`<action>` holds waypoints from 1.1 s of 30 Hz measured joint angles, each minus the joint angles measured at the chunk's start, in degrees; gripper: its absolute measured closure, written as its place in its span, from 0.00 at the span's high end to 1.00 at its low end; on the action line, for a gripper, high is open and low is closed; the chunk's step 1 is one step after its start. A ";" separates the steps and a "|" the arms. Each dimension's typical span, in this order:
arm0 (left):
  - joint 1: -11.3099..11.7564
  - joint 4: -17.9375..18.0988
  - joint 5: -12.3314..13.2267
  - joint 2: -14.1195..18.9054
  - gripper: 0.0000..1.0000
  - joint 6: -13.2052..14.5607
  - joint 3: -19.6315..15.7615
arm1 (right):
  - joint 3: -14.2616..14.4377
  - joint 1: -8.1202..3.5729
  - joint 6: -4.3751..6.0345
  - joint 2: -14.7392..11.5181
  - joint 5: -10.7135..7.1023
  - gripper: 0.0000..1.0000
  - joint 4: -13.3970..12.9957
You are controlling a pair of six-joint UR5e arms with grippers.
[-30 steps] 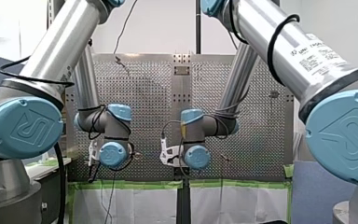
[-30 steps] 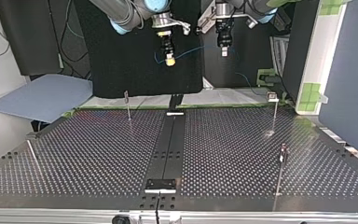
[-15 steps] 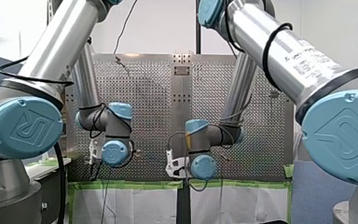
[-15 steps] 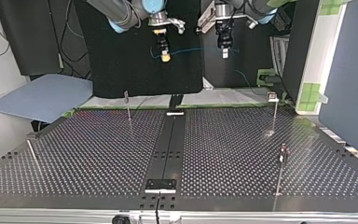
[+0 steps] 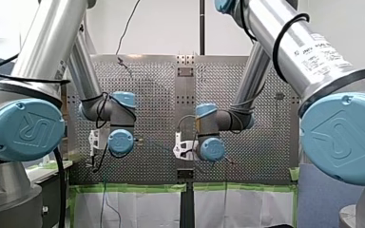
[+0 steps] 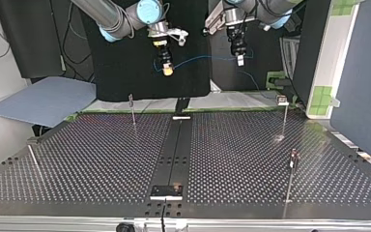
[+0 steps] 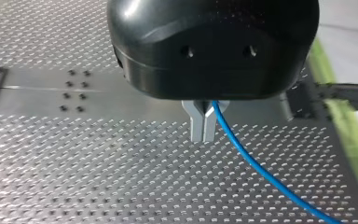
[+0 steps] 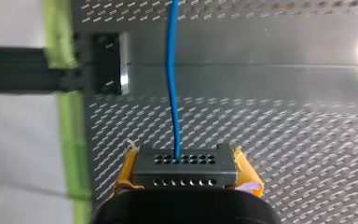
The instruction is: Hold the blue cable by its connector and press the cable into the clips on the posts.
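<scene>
My right claw was clenched on the black connector, its yellow pads pressed against the block's two sides. The blue cable left the connector's perforated face and ran straight ahead over the desk, past a strip of green tape along the desk's edge. In the left wrist view, my left claw had its two metal fingers closed together. The cable came out at their root and slanted away beneath them over the perforated surface, so the claw was grasping the cable. From across the desk, both claws hung well above the far edge and apart from each other. My right one was at the top view's left and my left one at its right. The cable was strung between them in a shallow arc, and a further length dropped away past my left claw. Four thin posts stood upright on the desk, well below the cable. None of their clips touched it.
</scene>
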 joint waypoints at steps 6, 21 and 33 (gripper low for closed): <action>0.36 -3.35 -0.37 3.35 0.02 -0.37 2.88 | -2.92 -0.93 0.25 -3.04 -3.03 0.00 2.89; 1.50 -10.67 -0.49 10.67 0.02 -0.42 10.07 | -9.86 -2.68 0.82 -10.22 -8.59 0.00 7.55; 2.37 -16.55 -2.54 16.54 0.02 -1.14 13.00 | -15.16 -3.94 2.19 -15.81 -8.79 0.00 9.78</action>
